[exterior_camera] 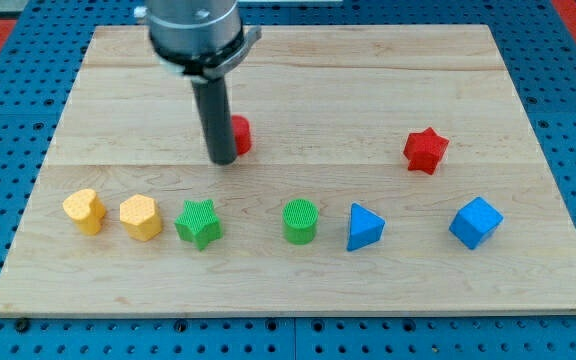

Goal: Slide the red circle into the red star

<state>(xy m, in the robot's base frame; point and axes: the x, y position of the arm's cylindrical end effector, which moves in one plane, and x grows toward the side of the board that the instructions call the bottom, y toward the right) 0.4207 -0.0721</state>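
My tip (222, 160) sits down on the tabletop (298, 275) in the upper left of the frame, pressed right against the left side of the red circle (240, 134), which peeks out from behind the rod so only its right edge shows. The red star (426, 150) waits well apart over at the right, at nearly the same level and just a touch lower. No jaws here at all, only a bare rod, so nothing is clenched or released; it's pure pushing. By my reading the contact is made and the long slide to the right is the job in hand. To do it well, keep the tip centred behind the circle, since a round block will roll off the rod if the push goes off-centre, and angle the line slightly downward so it meets the star squarely. The lane between them looks open. The lower row, namely yellow heart (84, 211), yellow hexagon (141, 217), green star (199, 222), green cylinder (300, 221), blue triangle (364, 227) and blue cube (475, 222), lies below the path. No brand, label or writing is readable anywhere.
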